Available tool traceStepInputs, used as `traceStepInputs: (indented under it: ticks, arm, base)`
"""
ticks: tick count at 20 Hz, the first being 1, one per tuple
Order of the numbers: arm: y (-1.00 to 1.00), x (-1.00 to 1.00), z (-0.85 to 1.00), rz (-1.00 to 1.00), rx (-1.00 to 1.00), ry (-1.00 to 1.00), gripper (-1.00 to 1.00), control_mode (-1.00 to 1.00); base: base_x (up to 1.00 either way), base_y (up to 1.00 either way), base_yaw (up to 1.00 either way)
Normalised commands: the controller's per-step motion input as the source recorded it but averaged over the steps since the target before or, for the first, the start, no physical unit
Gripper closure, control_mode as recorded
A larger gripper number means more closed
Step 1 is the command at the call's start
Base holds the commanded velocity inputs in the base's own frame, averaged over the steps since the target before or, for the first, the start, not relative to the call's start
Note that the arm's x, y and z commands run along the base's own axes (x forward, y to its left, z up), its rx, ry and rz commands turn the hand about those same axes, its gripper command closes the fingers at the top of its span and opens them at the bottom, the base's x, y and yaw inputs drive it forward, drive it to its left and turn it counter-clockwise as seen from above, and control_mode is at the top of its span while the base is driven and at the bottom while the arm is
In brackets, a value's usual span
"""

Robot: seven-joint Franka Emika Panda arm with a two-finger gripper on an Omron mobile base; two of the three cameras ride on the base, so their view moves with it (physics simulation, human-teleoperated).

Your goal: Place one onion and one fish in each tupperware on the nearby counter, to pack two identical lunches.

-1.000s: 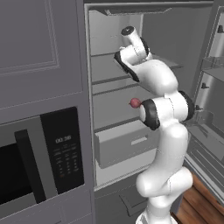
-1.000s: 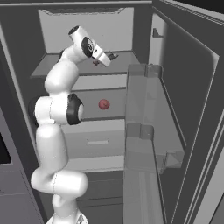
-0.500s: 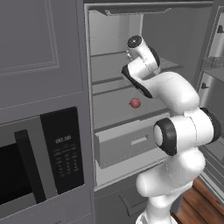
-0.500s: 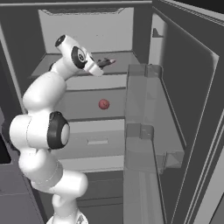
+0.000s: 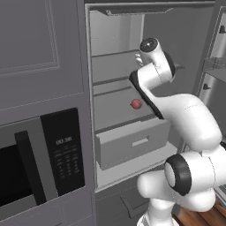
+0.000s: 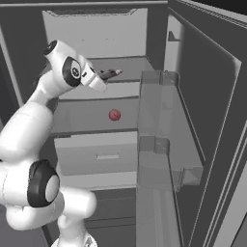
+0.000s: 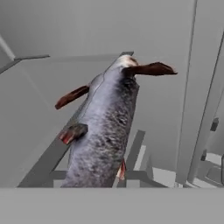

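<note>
The open fridge (image 5: 128,145) stood before the arm, which had swung lower and left within a second. The gripper (image 6: 103,76) carried a grey fish (image 7: 103,131), fingers apparently clamped on it. A red onion (image 5: 136,103) remained mid-shelf, unpicked.

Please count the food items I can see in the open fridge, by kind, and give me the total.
Fish: 1, grey with reddish fins, held at the gripper, fish
Onion: 1, small and reddish, on a fridge shelf
Total: 2
</note>
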Motion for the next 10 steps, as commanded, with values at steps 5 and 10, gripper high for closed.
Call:
traceStepInputs:
  ticks: [5, 10]
  arm:
    - [0.13, -0.88, -0.03, 0.17, 0.0, 0.12, 1.0, -1.0]
    - [0.09, -0.71, -0.21, 0.28, 0.02, 0.18, 1.0, -1.0]
  base:
    - [0.0, 0.0, 0.0]
    - [0.0, 0.0, 0.0]
